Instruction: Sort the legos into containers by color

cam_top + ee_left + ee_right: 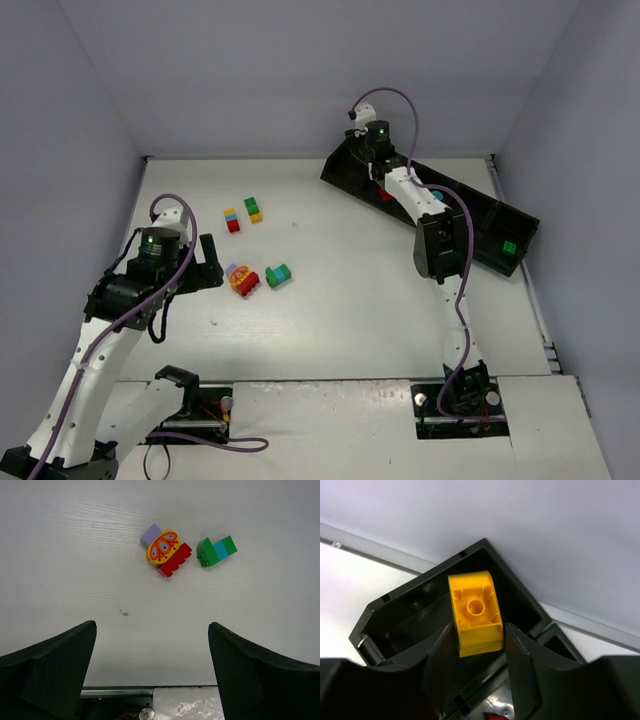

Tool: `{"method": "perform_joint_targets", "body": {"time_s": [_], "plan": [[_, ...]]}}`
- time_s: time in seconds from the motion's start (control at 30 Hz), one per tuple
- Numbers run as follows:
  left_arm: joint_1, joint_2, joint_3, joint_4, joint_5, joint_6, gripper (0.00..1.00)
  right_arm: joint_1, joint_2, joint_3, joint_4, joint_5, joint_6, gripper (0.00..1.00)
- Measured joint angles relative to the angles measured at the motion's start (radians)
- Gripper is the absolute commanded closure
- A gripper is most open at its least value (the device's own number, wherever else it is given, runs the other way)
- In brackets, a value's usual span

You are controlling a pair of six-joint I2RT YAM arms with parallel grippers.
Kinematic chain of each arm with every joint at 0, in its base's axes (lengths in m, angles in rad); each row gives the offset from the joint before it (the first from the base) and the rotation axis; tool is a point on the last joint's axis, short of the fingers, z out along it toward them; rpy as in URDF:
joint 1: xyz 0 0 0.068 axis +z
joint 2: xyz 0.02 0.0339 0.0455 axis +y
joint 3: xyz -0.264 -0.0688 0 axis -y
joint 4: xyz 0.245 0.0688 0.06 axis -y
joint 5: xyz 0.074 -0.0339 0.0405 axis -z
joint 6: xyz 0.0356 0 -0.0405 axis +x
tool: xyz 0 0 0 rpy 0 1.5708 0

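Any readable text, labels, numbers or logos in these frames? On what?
None readable in any view.
On the yellow oval brick: a printed butterfly picture, no letters.
On the yellow brick above the tray: no legible marking.

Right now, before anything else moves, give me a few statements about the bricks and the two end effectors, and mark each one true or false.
1. The left end effector is open with nothing between its fingers. True.
2. The right end effector has a red brick between its fingers. False: it is a yellow brick.
3. That brick is over an end compartment of the black tray. True.
4. Every brick is already in the tray. False: a purple-yellow-red cluster and a green-and-teal piece, among others, lie on the table.
5. A green brick lies in the tray's opposite end compartment. True.
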Motion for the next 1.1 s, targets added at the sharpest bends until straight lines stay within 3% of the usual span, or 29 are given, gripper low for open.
{"method": "perform_joint_targets", "body": {"time_s": [0.43, 0.57, 0.7, 0.87, 1.0, 1.1], "plan": [[0.000, -0.010, 0.000, 0.000, 0.008, -0.012, 0.13, 0.002, 0.017, -0.035, 0.021, -0.117, 0.006, 0.39], [0.000, -0.036, 0.000, 0.000, 0.008, -0.013, 0.13, 0.015, -0.124, -0.240, 0.018, -0.181, 0.019, 0.26], [0.000, -0.059, 0.000, 0.002, 0.016, -0.013, 0.13, 0.077, -0.328, -0.471, 0.003, -0.235, 0.025, 0.26], [0.000, -0.075, 0.000, 0.005, 0.028, -0.013, 0.13, 0.249, -0.567, -0.718, 0.011, -0.294, 0.045, 0.25], [0.000, -0.084, -0.005, 0.012, 0.037, -0.012, 0.13, 0.379, -0.651, -0.847, 0.007, -0.348, 0.060, 0.26], [0.000, -0.086, -0.006, 0.013, 0.043, -0.012, 0.13, 0.409, -0.657, -0.909, -0.011, -0.389, 0.061, 0.27]]}}
